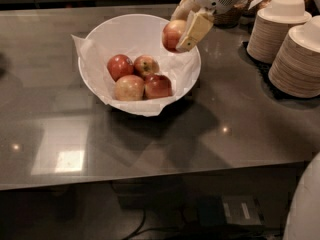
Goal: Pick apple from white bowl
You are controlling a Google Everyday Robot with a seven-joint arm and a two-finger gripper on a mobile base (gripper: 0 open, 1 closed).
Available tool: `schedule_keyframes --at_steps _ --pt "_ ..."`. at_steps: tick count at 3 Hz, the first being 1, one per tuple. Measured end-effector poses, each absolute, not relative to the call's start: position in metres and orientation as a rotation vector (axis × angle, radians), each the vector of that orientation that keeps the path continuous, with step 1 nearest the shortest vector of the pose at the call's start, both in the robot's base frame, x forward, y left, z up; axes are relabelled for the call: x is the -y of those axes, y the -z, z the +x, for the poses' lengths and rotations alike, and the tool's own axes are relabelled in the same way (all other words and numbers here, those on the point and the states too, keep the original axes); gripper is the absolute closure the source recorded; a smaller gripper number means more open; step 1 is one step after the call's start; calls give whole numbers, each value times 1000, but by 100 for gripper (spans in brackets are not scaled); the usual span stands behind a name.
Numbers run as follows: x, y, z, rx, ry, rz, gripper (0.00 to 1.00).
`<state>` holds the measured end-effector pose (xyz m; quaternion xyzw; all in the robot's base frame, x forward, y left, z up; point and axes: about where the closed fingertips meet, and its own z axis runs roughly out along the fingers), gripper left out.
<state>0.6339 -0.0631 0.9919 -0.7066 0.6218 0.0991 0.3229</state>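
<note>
Above the right rim of the bowl (125, 31), the tool (179, 33) hangs clamped on the apple (170, 36), one tan finger (196, 28) across its front and the other behind it. The apple is held clear of the fruit below, touching nothing but the fingers. Inside the bowl, on a crumpled paper liner (90, 59), four more apples (129, 87) lie bunched together left of centre. The bowl stands on the grey desk (150, 149). Well to the right, two tan stacks (277, 31) of disposable bowls stand side by side.
</note>
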Motion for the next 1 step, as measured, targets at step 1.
schedule_keyframes --at_steps 1 --pt "63 -993 634 -1630 -260 -1853 100"
